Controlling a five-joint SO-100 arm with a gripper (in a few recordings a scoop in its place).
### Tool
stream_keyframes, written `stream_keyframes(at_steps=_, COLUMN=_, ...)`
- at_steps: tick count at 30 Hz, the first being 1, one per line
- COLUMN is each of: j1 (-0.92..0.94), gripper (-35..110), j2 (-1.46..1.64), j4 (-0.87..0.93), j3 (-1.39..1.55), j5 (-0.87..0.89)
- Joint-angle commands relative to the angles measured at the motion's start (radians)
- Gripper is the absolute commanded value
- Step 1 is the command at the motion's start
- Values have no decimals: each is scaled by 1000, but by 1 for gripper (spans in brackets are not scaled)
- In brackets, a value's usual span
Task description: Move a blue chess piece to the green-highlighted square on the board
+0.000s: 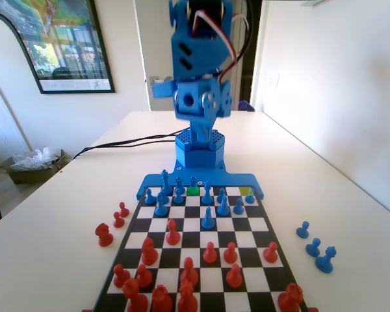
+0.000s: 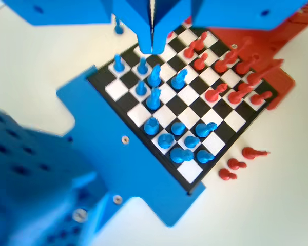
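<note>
Nearest the fixed camera, glossy red pieces (image 1: pixel 188 273) with rounded heads crowd the near rows of the flat black-and-white chequered board (image 1: pixel 260 224), and three more red pieces (image 1: pixel 114 221) stand off the board on the matte white table (image 1: pixel 351 195) at the left. On the right of the table, level with the middle rows, three stubby blue pieces (image 1: pixel 314 247) stand apart from the board. One blue piece (image 1: pixel 208 219) stands alone in the middle of the board, ahead of its own ranks; which blue piece the task means cannot be told. Behind it, smooth solid-blue plastic pieces (image 1: pixel 182 195) are spread over the far three rows. The green square (image 1: pixel 193 190) lies in the farthest row, near the middle, touching the blue plastic base (image 1: pixel 201 146), with a paler yellowish square (image 1: pixel 246 191) further right in the same row. Above the base the blocky blue arm (image 1: pixel 198 52) rises high. In the wrist view the gripper (image 2: pixel 152 43) hangs above the board, well clear of the pieces, its two wedge-shaped jaws pressed together with only a thin seam between them and nothing held.
</note>
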Motion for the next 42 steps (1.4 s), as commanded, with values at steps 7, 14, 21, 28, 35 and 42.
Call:
stream_keyframes(at_steps=7, j1=-35, gripper=1, j2=169, j4=49, j3=-238, j5=499)
stream_keyframes(at_steps=14, j1=15, gripper=1, j2=316, j4=84, j3=-241, j5=566)
stream_keyframes(at_steps=21, j1=25, gripper=1, j2=453, j4=66, j3=-176, j5=591)
stream_keyframes(at_steps=28, j1=40, gripper=1, j2=480, j4=5, j3=-137, j5=591)
stream_keyframes(at_steps=35, j1=58, gripper=1, j2=538, j4=44, j3=-170, j5=589)
stream_keyframes(at_steps=42, j1=71, gripper=1, j2=603, j4=72, j3=-149, j5=577)
